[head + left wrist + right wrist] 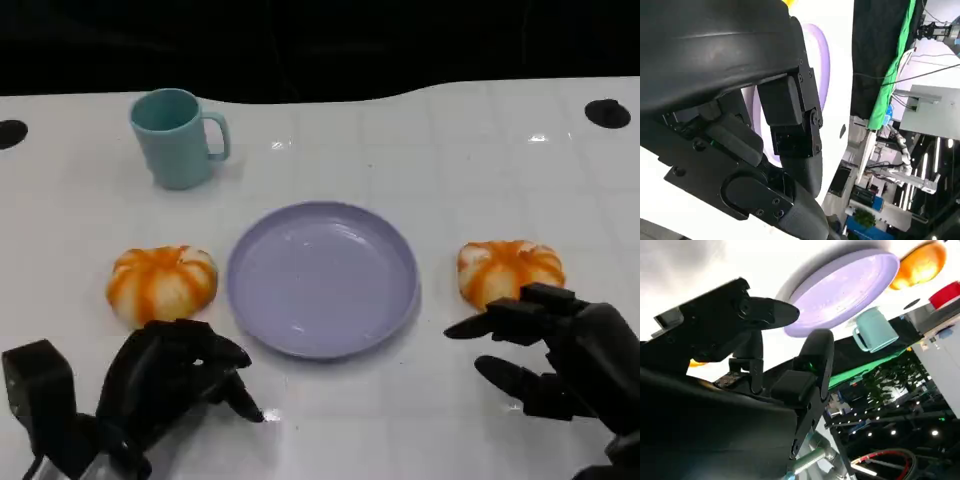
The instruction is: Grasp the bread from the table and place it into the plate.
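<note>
Round lavender plastic plate (322, 277) central on white tabletop (450, 160); orange-striped bread bun (510, 270) just right of plate, just behind spread, empty fingers (480, 325) of right hand (555, 350), the nearer; left hand (170, 385) curled, holding nothing, below second bun (162, 283).

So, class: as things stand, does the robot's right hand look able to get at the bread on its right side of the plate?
Probably yes. The right hand is open just in front of that bread, with nothing lying between them; the plate sits off to the side, out of its way.
</note>
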### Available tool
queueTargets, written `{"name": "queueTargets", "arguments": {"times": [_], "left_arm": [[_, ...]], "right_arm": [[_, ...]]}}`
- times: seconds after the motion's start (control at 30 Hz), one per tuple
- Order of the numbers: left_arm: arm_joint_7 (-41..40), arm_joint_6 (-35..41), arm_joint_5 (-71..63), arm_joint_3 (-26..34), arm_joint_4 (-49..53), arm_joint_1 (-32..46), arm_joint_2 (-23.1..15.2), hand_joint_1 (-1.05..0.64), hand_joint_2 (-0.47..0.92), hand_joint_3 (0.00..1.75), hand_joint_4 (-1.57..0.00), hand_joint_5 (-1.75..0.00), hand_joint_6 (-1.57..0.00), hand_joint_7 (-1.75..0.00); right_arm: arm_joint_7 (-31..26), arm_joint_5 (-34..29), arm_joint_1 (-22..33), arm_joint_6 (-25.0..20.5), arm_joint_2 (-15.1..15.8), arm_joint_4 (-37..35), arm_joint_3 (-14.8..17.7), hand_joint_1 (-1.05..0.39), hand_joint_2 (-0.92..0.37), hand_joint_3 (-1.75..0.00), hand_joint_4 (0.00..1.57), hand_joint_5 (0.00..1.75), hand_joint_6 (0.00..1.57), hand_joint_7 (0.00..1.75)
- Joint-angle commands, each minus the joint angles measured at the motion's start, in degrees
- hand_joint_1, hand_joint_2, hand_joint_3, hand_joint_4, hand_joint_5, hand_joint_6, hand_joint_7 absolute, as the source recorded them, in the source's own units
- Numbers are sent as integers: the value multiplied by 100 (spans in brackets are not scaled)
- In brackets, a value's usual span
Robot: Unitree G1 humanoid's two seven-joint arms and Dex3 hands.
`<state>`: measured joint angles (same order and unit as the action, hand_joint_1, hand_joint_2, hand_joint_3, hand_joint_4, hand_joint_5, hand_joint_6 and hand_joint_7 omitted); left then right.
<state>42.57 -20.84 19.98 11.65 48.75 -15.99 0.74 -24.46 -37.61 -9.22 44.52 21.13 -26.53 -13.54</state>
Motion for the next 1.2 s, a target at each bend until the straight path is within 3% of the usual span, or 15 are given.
{"name": "queueTargets", "arguments": {"times": [0.03,0.27,0.5,0.67,0.8,1.0,1.2], "left_arm": [[-15,-29,-10,32,19,-29,-95,-105,75,0,-157,-57,-157,-17],[-55,-83,-53,13,38,-39,-84,-105,75,0,-157,-57,-157,-17],[-42,-80,-24,38,105,-90,-65,-105,75,0,-157,-57,-157,-17],[-79,-80,-40,39,143,-119,-50,-105,74,0,-157,-58,-157,-17],[-68,-105,-46,32,171,-131,-44,-105,75,0,-157,-58,-157,-18],[-72,-101,-50,26,199,-148,-36,-105,75,0,-157,-58,-157,-17],[-53,-57,-10,49,208,-161,-28,-105,74,0,-157,-57,-157,-17]], "right_arm": [[-17,-65,61,-213,201,261,173,-32,-87,-16,42,70,64,24],[-536,-703,69,-614,319,620,288,-37,-89,-5,37,54,62,10],[-536,-1203,210,-1619,371,1220,292,-47,-90,-3,21,47,52,2],[-237,-1513,324,-2432,387,1649,214,-51,-91,-1,4,56,39,0],[190,-1617,341,-2890,424,1910,145,-52,-89,0,0,45,28,1],[865,-1605,240,-3281,461,2034,32,-52,-84,0,0,35,21,0],[1104,-1690,-18,-3485,467,1734,-176,-56,-81,0,0,29,20,0]]}}
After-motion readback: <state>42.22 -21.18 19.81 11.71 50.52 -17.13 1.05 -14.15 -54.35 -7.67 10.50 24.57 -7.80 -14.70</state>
